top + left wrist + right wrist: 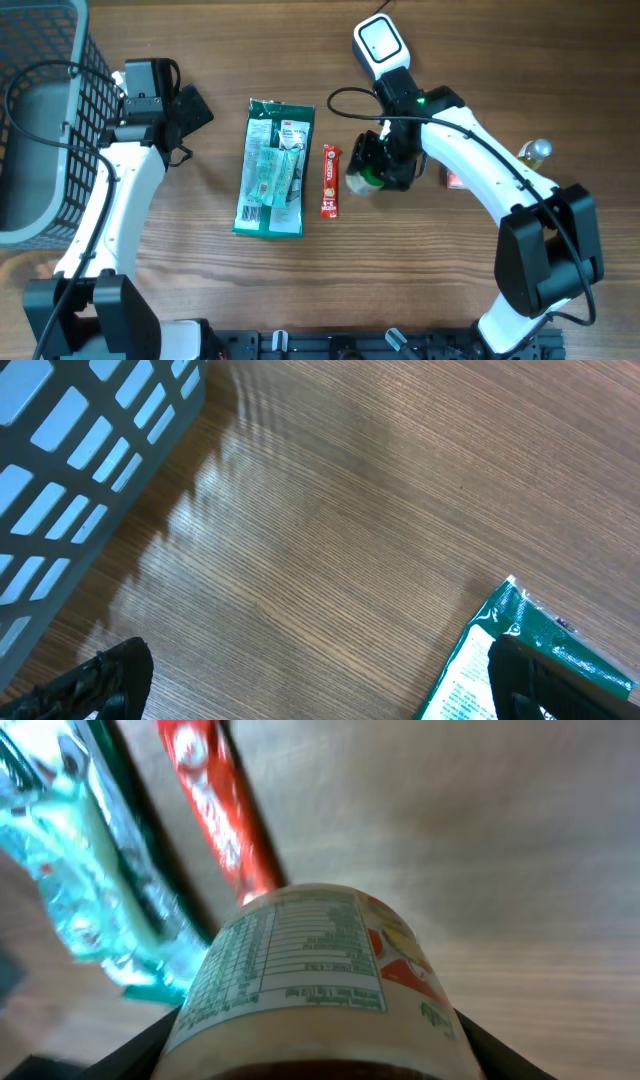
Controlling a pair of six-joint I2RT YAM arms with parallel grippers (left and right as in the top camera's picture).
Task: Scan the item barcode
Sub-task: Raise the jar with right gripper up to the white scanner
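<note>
My right gripper is shut on a jar with a pale printed label and a green lid. It holds the jar just above the table, right of a red stick packet. In the right wrist view the jar fills the space between my fingers, label with its printed table facing up; I make out no barcode. The white handheld scanner lies at the back, beyond this arm. My left gripper stands open and empty over bare wood, left of a green packet.
A grey plastic basket stands at the left edge, close to the left arm. Small items lie under the right forearm: a red-orange one and a yellowish one. The green packet's corner touches the left wrist view's lower right.
</note>
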